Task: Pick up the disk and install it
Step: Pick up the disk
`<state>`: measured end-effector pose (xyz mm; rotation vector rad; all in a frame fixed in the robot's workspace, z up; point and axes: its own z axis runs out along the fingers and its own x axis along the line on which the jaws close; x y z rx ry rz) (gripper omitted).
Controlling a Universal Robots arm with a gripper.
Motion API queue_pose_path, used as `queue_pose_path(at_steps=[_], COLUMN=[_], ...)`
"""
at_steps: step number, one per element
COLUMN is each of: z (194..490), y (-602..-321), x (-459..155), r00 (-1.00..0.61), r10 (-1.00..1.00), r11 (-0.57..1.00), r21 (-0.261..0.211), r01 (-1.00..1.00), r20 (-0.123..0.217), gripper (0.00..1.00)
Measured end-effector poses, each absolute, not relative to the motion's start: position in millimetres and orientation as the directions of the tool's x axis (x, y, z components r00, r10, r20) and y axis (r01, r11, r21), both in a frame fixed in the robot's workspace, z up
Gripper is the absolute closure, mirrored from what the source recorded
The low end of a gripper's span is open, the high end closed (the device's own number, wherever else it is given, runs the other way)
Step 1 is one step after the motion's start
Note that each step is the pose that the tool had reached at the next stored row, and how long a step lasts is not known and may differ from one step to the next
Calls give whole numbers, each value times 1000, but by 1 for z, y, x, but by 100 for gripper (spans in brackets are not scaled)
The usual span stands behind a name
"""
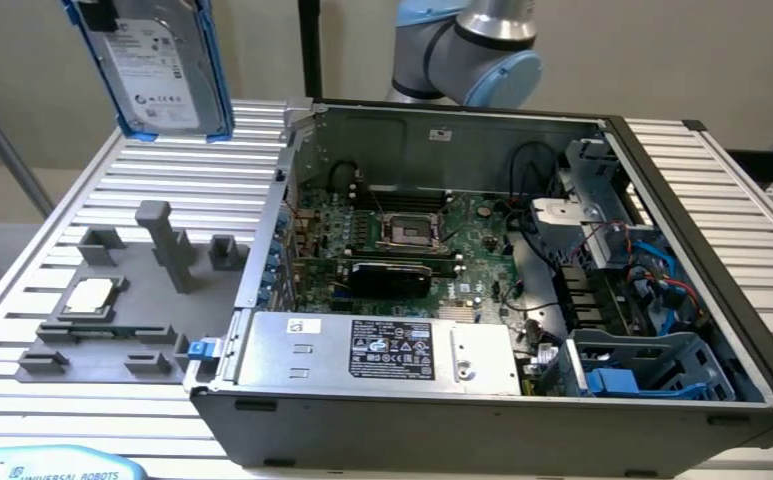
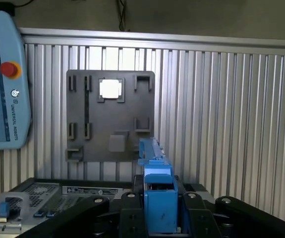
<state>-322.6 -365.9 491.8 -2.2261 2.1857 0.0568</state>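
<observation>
**Inspection: disk in grip, off the table**

1. Fingers. My fingers (image 2: 132,213) are closed on the disk (image 2: 159,203). In the wrist view its blue frame sits edge-on between the two black fingers, one pressed against each side.

2. Disk. In the exterior view the disk (image 1: 159,65) hangs upright in the air at the exterior view's left, white label facing the camera and the blue frame running round its edges. It is outside the computer case (image 1: 440,130), off that case's left wall.

3. Below the disk. A ribbed metal table (image 2: 231,124) lies underneath. On it rests a grey holder plate (image 2: 110,144) with raised brackets, and a small square silver chip (image 2: 110,89) is seated in one of its pockets. The plate is well apart from the disk.

4. Case. The case stands open on the table. Inside, the green circuit board (image 1: 413,240) is exposed. A grey box with a black label (image 1: 379,350) sits along the near wall, and a blue drive cage (image 1: 640,365) occupies the near corner at the exterior view's right.

5. Surroundings. A light-blue control pendant (image 2: 3,84) with a red button lies at the table's edge.
</observation>
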Motion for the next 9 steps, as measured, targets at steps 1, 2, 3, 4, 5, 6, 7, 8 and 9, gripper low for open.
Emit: queue_pose_path(at_steps=[1, 2, 3, 4, 5, 6, 7, 8, 9], z=[494, 495, 496, 497, 499, 499, 500, 501, 502], y=[-366, -367, -368, -368, -369, -370, -370, -371, -372], x=[-318, -313, -309, -304, -300, -295, -291, -286, -282], r00=[18, 18, 18, 18, 18, 18, 18, 18, 18], r10=[-999, -999, -999, -999, -999, -999, -999, -999, -999], r11=[-18, -18, -18, -18, -19, -18, -18, -18, -19], r21=[10, 10, 10, 10, 10, 10, 10, 10, 10], r01=[-1000, -1000, -1000, -1000, -1000, -1000, -1000, -1000, -1000], r20=[-41, -42, -42, -43, -44, -44, -44, -45, -46], gripper=[67, 67, 67, 67, 67, 67, 67, 67, 67])
